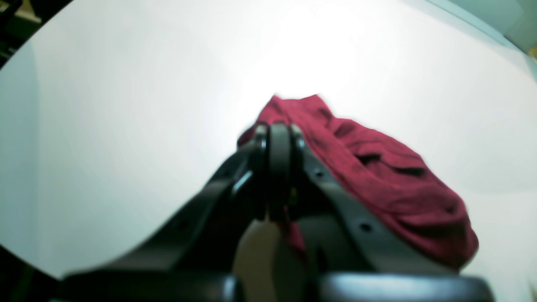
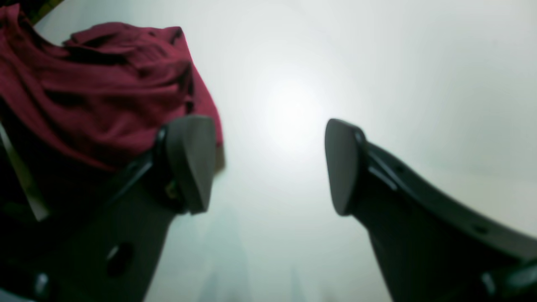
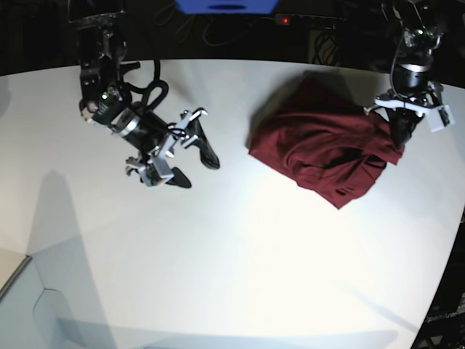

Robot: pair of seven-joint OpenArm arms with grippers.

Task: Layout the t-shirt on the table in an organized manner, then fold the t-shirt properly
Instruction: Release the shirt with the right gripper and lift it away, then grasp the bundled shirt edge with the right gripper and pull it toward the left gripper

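You have the white table [image 3: 240, 276] filling the base view, its curved edge running down the right side. The maroon t-shirt [image 3: 320, 145] lies crumpled on the table's far right part, close to that curved edge. Its bunched mass runs longest from the far left corner toward the near right, where a fold tapers to a point; you cannot make out the collar or sleeves in the folds. Your left gripper [image 3: 400, 136] stands at the shirt's right edge with its jaws pressed together, a pinch of maroon cloth caught between them. Your right gripper [image 3: 190, 166] hangs over bare table well left of the shirt, jaws spread wide, holding nothing.
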